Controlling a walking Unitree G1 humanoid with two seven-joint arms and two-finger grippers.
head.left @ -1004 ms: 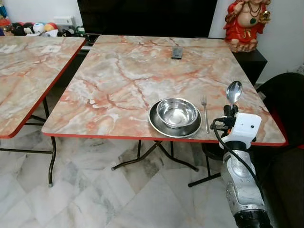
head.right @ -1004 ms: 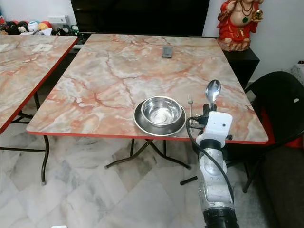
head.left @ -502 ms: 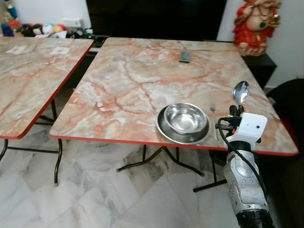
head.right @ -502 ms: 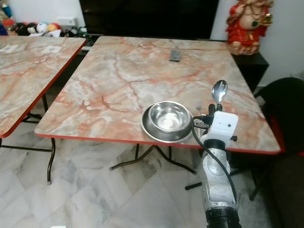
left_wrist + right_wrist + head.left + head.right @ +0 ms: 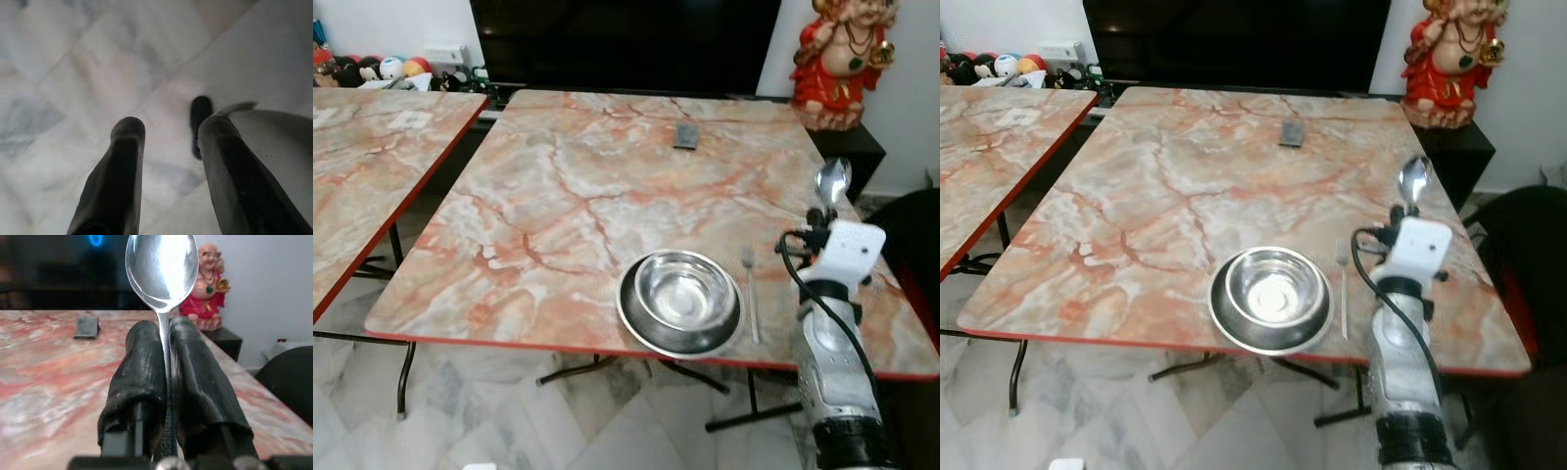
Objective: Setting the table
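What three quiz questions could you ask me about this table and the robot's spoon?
1. True or false: the right pincer is shut on the spoon, bowl end up.
2. What lies beside the plate, toward the robot's right? A fork, B knife, C cup.
3. Fill in: the steel bowl sits on the ____.

Key: 1 true; 2 A, the fork; 3 plate.
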